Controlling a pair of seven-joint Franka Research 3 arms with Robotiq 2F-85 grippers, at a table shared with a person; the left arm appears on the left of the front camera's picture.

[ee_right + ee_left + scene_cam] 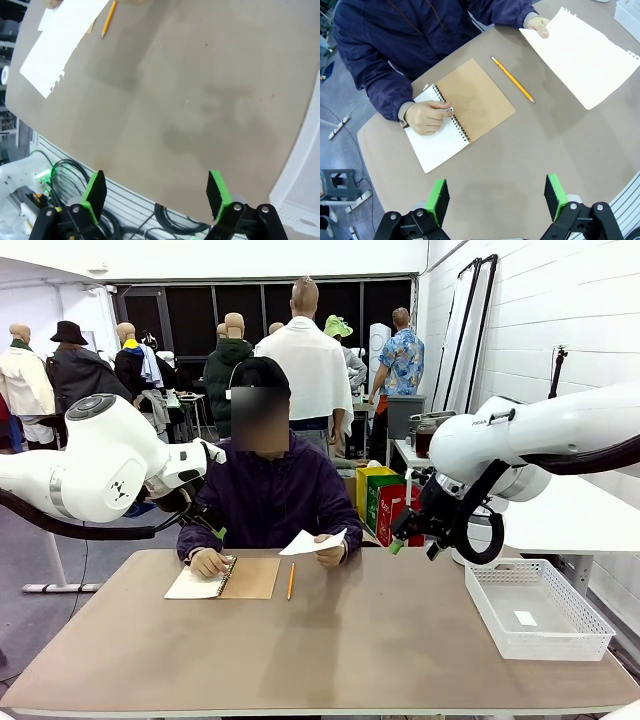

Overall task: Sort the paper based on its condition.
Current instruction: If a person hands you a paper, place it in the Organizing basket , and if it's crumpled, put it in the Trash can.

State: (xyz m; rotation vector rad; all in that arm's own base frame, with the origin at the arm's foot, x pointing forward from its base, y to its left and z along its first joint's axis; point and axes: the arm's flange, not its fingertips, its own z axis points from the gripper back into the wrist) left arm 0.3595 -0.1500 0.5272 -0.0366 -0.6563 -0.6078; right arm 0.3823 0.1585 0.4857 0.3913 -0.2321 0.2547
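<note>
Just above the far edge of the bench (530,150), the paper (580,60) is held up by the person (420,40), near a pencil (512,86) and notepad (475,102); the left hand (496,189) and the right hand (156,182) both gape wide, gripping nothing.

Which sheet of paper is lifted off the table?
The loose sheet in the person's hand; the notepad's page lies flat.

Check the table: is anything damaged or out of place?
The sheet in the person's hand has a ragged, torn edge. Nothing else stands out: notepad and pencil lie flat.
</note>
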